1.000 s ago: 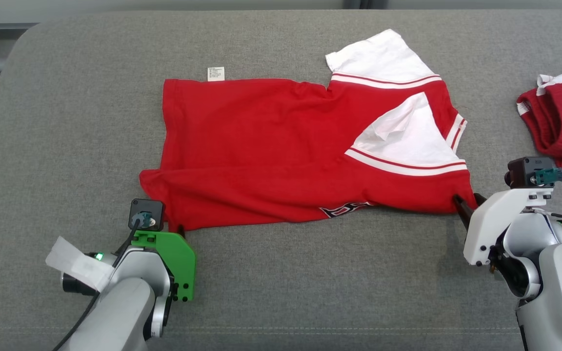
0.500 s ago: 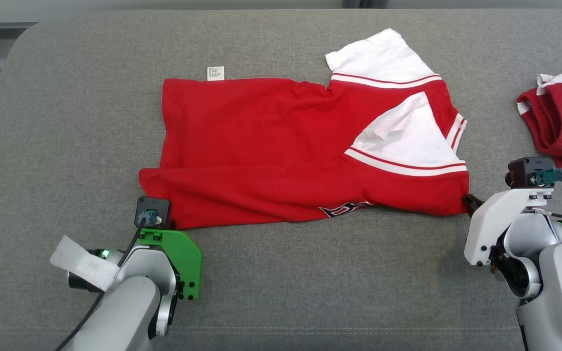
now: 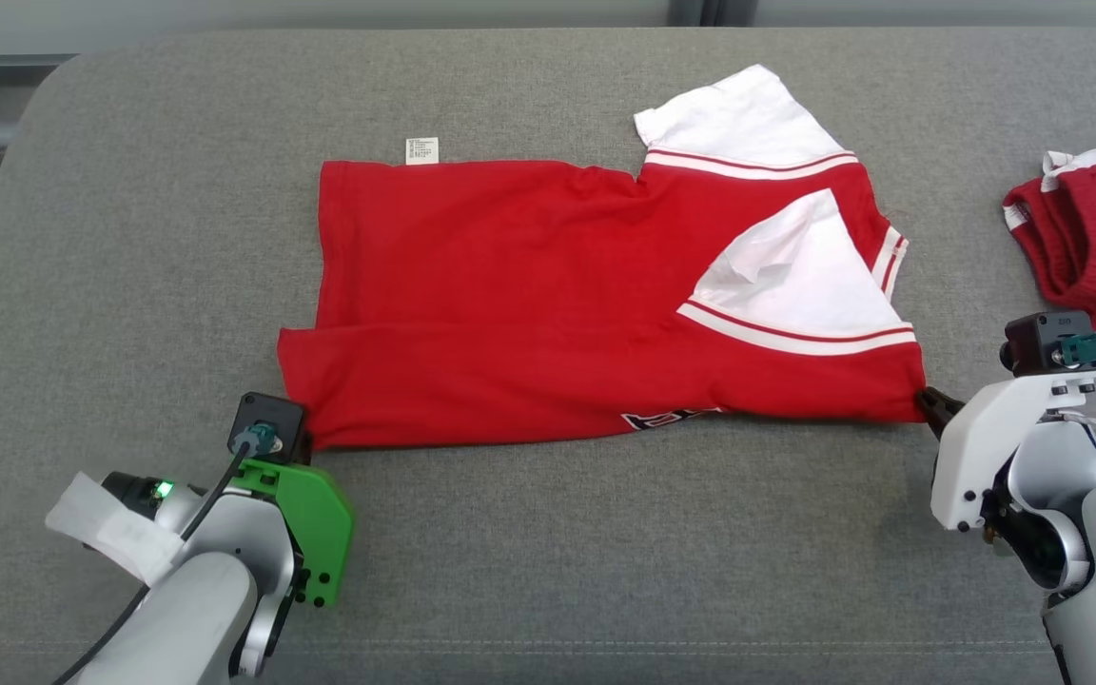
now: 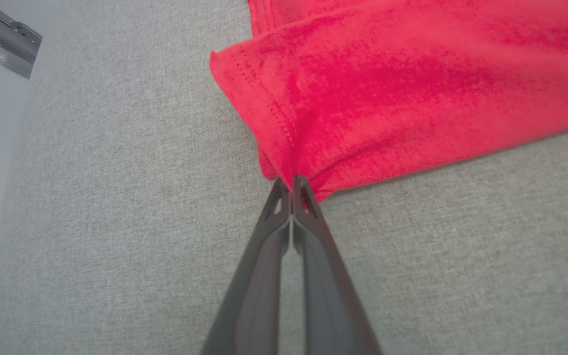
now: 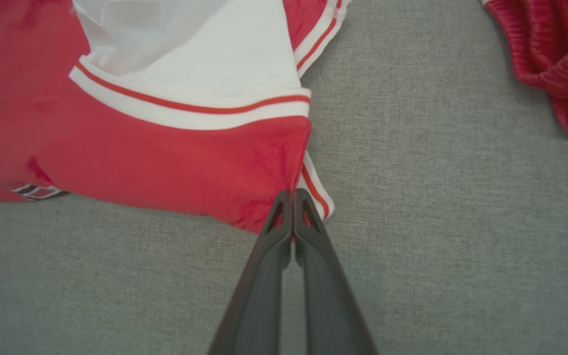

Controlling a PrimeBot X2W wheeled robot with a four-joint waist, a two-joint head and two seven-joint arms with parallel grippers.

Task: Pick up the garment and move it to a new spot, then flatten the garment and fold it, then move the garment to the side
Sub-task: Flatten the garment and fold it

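Note:
A red T-shirt (image 3: 529, 295) with white sleeves lies spread on the grey padded surface (image 3: 548, 552), its near hem pulled straight. In the head view my left gripper (image 3: 306, 440) sits at the shirt's near-left corner, its tips mostly hidden behind the wrist camera. The left wrist view shows that gripper (image 4: 292, 181) shut on the bunched red corner (image 4: 363, 98). My right gripper (image 3: 929, 400) is at the near-right corner. It is shut (image 5: 292, 195) on the red fabric (image 5: 175, 162) beside the striped white trim.
A second dark red garment (image 3: 1095, 238) lies folded at the right edge, close behind my right wrist, also visible as a red bundle (image 5: 555, 49) in the right wrist view. A small white label (image 3: 421, 150) pokes out at the shirt's far edge. A metal rail (image 4: 3, 37) runs beyond the surface's left side.
My left gripper and my right gripper have both closed on their corners. The near hem is now stretched straighter and flatter. The head view shifted slightly.

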